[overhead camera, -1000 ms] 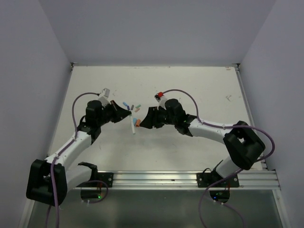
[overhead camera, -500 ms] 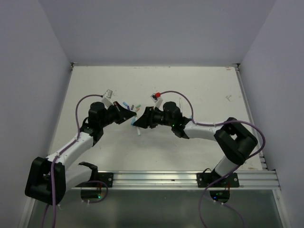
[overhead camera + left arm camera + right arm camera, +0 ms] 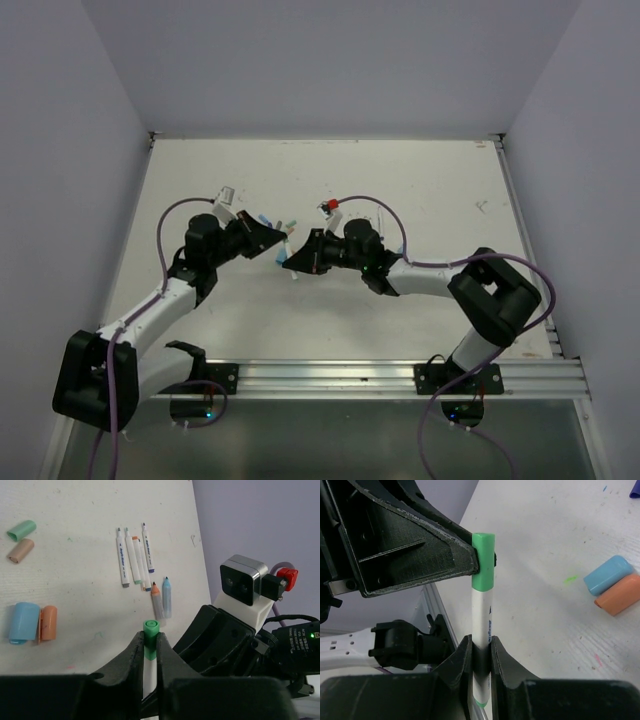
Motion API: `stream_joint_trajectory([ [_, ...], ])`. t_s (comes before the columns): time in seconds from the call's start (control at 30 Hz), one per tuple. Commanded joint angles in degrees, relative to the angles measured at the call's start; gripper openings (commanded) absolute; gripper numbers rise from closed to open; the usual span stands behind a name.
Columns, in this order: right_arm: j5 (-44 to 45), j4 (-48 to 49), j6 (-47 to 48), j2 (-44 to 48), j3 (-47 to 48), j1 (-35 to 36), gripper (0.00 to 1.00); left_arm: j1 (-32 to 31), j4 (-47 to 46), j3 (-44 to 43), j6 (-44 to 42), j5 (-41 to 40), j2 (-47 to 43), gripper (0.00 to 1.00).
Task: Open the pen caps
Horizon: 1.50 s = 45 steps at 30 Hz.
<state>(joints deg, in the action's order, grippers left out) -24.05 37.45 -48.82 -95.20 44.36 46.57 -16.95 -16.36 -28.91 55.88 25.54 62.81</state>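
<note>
Over the surface [image 3: 420, 190], the left end effector [image 3: 150, 647] clamps the green cap [image 3: 151, 626] and the right end effector [image 3: 481, 655] clamps the white barrel [image 3: 482, 615] — best pulled straight apart, toward twelve and six o'clock, without bending.

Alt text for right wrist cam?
Right hand clamps a white plastic marker barrel while the left hand pinches its green plastic cap. A light blue cap and an orange cap lie side by side on the table.

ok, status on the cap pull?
Left end effector shut on green cap. Right end effector shut on marker barrel. Cap not yet off. Nothing blocking.
</note>
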Motion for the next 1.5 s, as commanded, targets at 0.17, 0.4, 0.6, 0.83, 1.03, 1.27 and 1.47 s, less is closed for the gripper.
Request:
stream_joint_trajectory([
  [0.17, -3.2, 3.7, -1.1, -1.0, 0.8, 0.2, 0.0, -0.3, -2.0, 1.0, -5.1, 4.1, 0.3, 0.43],
  [0.4, -4.2, 4.1, -1.5, -1.7, 1.5, 0.1, 0.0, -0.3, 1.1, -1.6, -7.6, 2.9, -0.1, 0.41],
  [0.6, -4.0, 5.2, -1.9, -2.4, 1.1, 0.1, 0.0, -0.3, 1.7, -2.1, -7.8, 3.0, 0.0, 0.33],
  [0.83, -4.5, 6.1, -2.9, -3.5, 1.8, 0.2, 0.0, -0.3, 0.7, -1.9, -7.7, 5.0, 0.8, 0.3],
  [1.03, -4.6, 6.0, -2.9, -3.4, 1.4, 0.2, 0.0, -0.3, 0.8, -2.1, -7.7, 5.2, 1.2, 0.1],
  [1.27, 0.5, -2.7, 2.0, -1.1, 2.4, 0.7, 0.0, -0.2, 5.8, -5.4, -8.2, 3.4, 3.3, 0.0],
  [1.47, 40.0, -36.8, 20.3, 5.0, 11.4, 11.0, 0.0, 0.0, 16.2, -11.0, -8.1, -5.2, 5.3, 0.0],
])
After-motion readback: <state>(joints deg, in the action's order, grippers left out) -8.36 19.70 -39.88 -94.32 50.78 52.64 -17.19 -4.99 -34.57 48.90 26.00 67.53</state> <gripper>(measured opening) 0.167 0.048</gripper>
